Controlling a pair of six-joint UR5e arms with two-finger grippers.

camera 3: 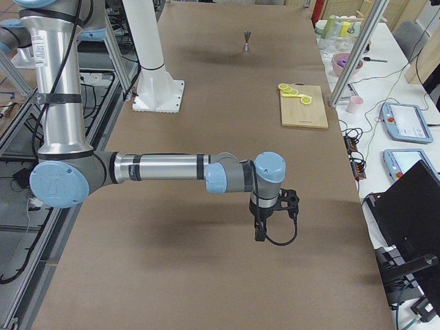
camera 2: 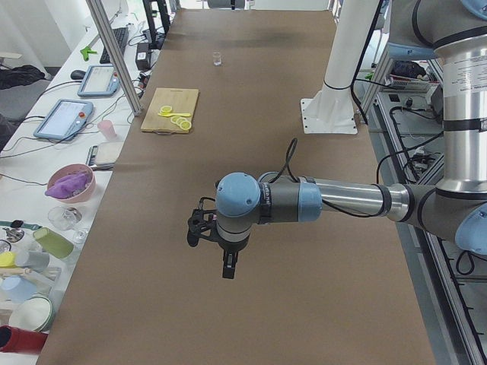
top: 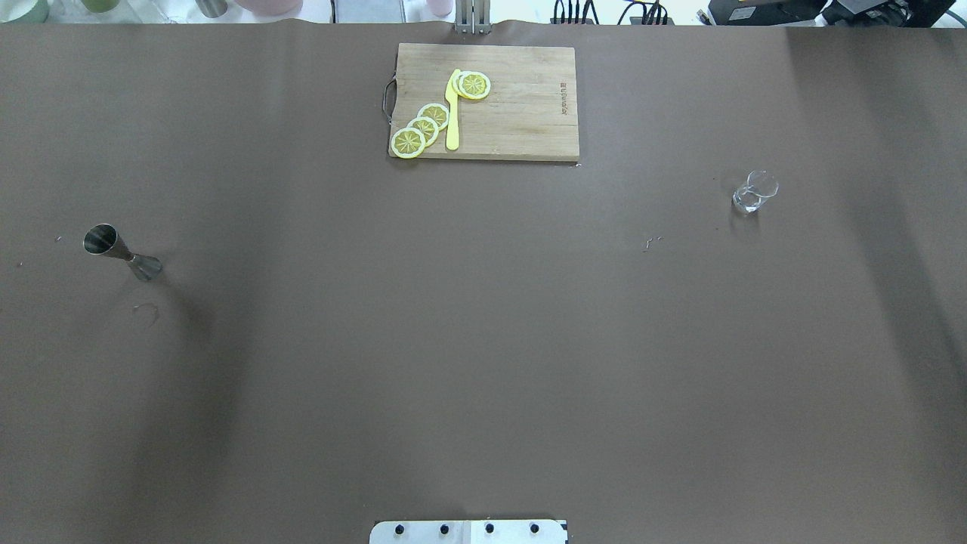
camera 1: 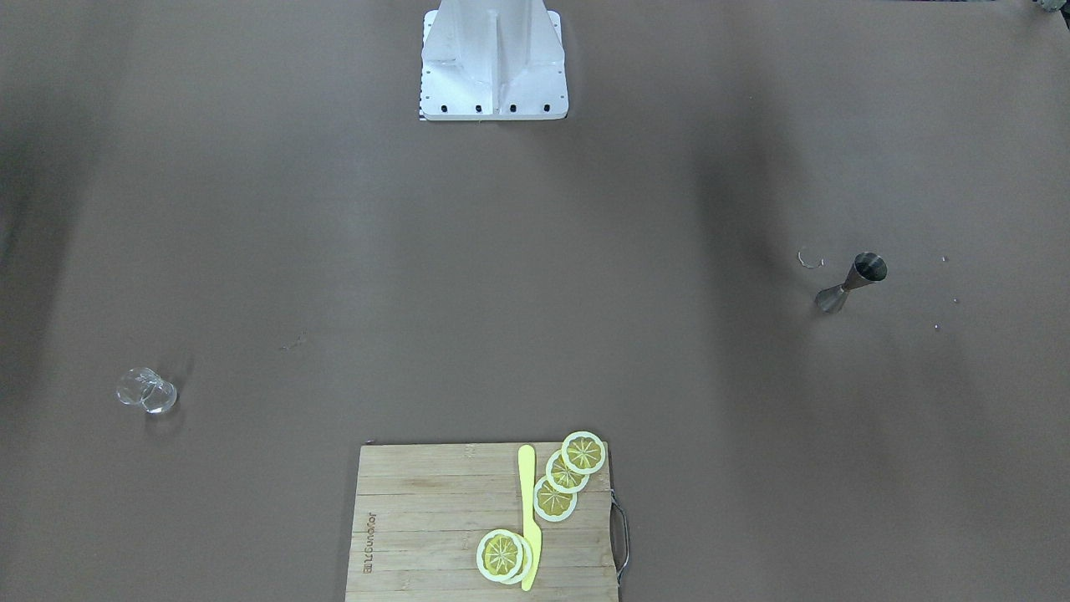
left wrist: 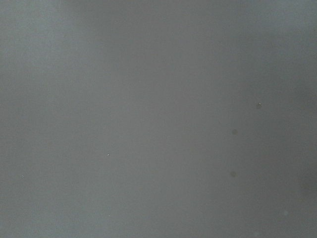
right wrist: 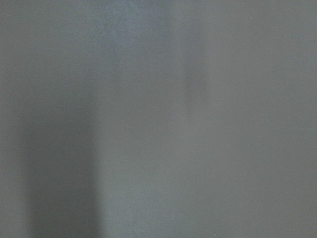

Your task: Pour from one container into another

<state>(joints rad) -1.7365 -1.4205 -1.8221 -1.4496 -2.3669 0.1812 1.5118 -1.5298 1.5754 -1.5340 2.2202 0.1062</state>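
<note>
Brown sheeting covers the table [top: 483,340], and the wooden cutting board [top: 521,106] at its far edge from me is my landmark. Lemon slices [top: 423,128] and a yellow knife [top: 452,113] lie on the board.

The metal jigger [top: 121,253] stands upright well off to my left of the board and nearer to me than it, with nothing touching it. The small clear glass [top: 754,192] stands upright to my right of the board, closer to it than the jigger is and only slightly nearer to me.

My left gripper [camera 2: 228,266] hangs pointing down over the sheeting, well apart from the board. My right gripper [camera 3: 260,230] does the same at the other end. Both appear only in the side views, so I cannot tell how wide either pincer stands. Both wrist cameras show only bare brown surface.
</note>
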